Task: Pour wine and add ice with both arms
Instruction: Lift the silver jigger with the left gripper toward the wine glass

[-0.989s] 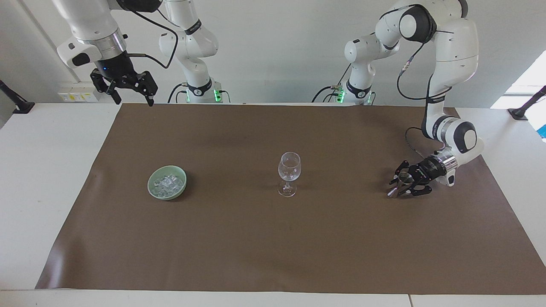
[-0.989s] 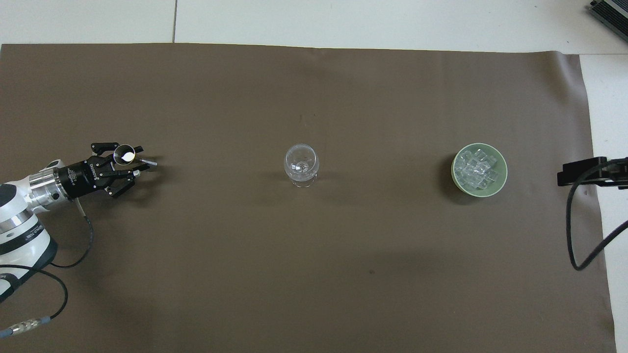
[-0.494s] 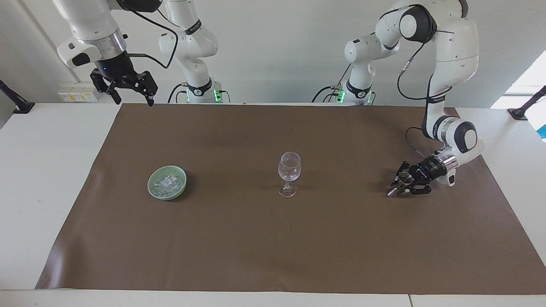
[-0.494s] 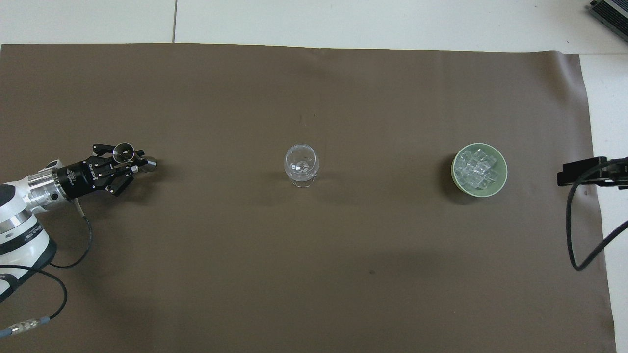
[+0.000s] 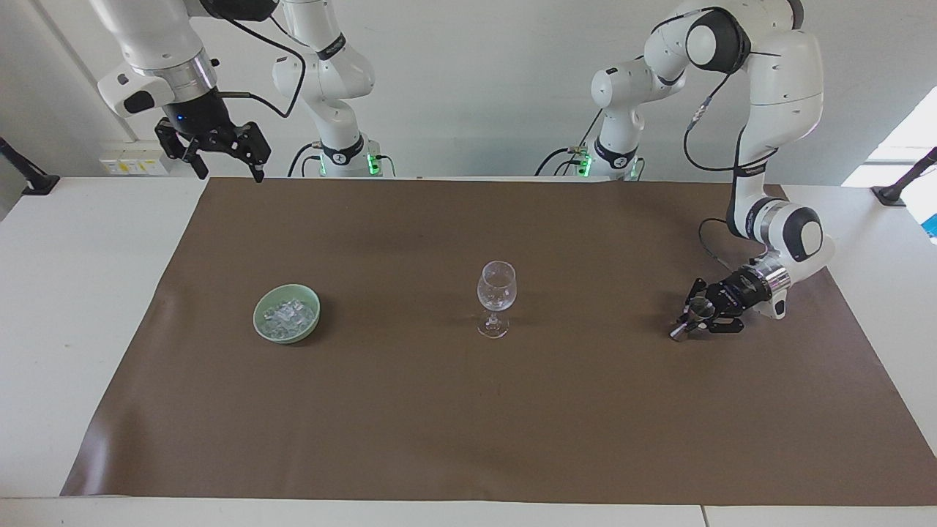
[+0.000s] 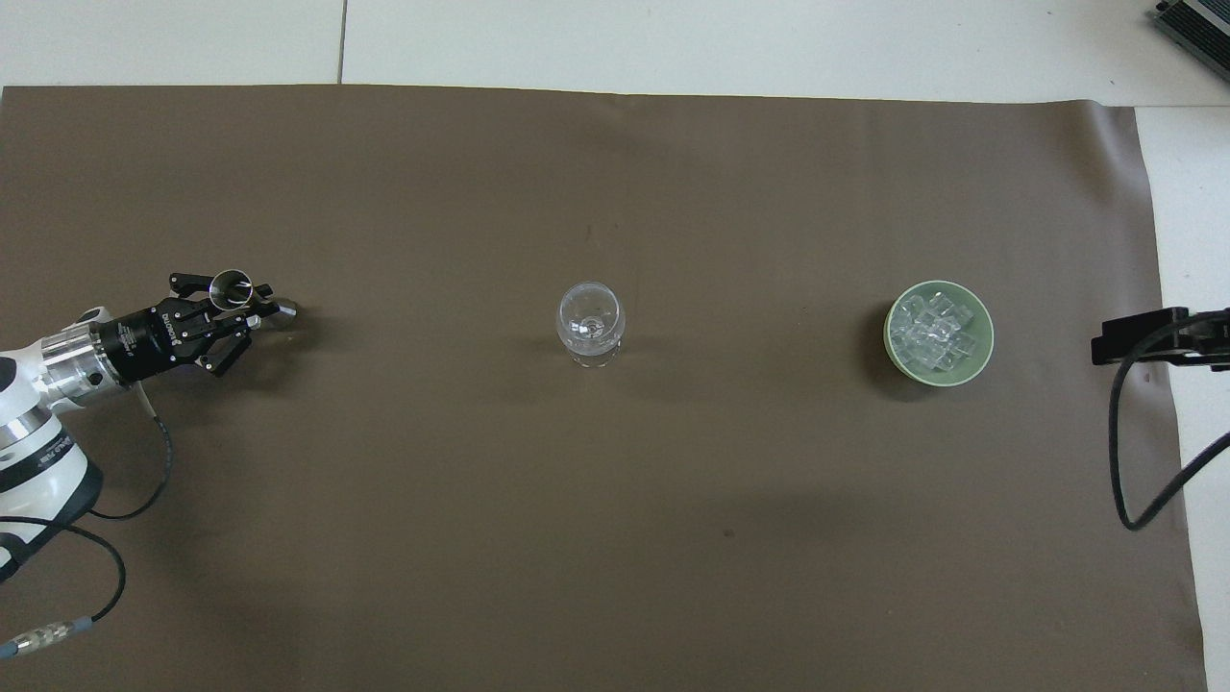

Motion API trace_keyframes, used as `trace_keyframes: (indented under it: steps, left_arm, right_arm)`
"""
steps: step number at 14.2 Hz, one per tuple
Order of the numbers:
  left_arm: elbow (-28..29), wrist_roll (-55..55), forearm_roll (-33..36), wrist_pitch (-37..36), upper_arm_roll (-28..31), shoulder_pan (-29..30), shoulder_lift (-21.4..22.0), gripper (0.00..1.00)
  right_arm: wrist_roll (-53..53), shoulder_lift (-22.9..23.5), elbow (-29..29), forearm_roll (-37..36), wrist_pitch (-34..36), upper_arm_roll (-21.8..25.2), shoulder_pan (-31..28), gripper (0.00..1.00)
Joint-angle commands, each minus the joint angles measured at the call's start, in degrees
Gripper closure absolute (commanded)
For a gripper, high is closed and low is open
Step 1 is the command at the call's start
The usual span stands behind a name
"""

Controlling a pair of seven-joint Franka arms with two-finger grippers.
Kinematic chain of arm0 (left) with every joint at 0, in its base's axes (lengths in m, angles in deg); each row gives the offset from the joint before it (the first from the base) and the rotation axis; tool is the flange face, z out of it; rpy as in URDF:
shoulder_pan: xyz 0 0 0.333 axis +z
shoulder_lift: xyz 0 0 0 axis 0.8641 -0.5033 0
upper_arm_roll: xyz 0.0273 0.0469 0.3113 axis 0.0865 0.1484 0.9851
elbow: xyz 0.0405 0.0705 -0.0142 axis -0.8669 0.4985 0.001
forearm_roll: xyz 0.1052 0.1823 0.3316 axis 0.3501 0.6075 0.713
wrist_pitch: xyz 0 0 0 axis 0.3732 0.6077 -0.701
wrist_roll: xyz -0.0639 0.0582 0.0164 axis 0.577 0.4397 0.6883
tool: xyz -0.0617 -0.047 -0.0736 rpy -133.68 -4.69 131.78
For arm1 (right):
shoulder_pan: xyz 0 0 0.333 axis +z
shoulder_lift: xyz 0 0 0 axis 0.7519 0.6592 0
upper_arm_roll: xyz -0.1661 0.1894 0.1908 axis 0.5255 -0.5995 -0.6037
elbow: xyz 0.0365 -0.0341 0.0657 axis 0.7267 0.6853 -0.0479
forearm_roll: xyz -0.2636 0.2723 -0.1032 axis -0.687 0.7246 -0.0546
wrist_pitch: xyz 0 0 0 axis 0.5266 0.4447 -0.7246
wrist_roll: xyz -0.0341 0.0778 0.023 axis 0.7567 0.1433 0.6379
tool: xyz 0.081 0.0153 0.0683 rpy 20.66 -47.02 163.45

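An empty clear wine glass [image 5: 496, 289] [image 6: 589, 322] stands upright in the middle of the brown mat. Toward the right arm's end sits a green bowl [image 5: 258, 316] [image 6: 889, 334] holding several chunks of ice [image 5: 289, 315] [image 6: 937, 332]. Toward the left arm's end, my left gripper [image 5: 692, 320] [image 6: 252, 306] is low at the mat, reaching sideways and shut on a small silvery metal cup [image 5: 701, 307] [image 6: 231, 285]. No wine shows. My right gripper [image 5: 228, 172] hangs open and empty, high over the mat's edge beside the right arm's base.
The brown mat [image 5: 468, 424] [image 6: 615, 538] covers most of the white table. The left arm's cable [image 6: 144, 481] loops over the mat near its wrist. A black part with a cable [image 6: 1143, 341] juts in past the bowl.
The left gripper's fingers have closed on the metal cup and the hand has drawn back slightly toward the left arm's end. The right arm waits unmoved.
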Motion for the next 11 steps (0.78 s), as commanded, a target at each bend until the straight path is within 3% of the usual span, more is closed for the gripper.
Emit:
trace_keyframes:
  steps: [1, 11]
  left_arm:
    - [-0.85, 1.39, -0.79, -1.17, -0.02, 0.15, 0.66, 1.0]
    - [-3.66, 4.38, -0.44, -2.58, -0.02, -2.57, 4.53, 1.0]
  right_arm:
    - [-1.48, -1.47, 1.45, 0.95, 0.25, -0.43, -0.68, 0.0]
    - [-1.48, -1.47, 1.45, 0.95, 0.25, -0.43, -0.77, 0.0]
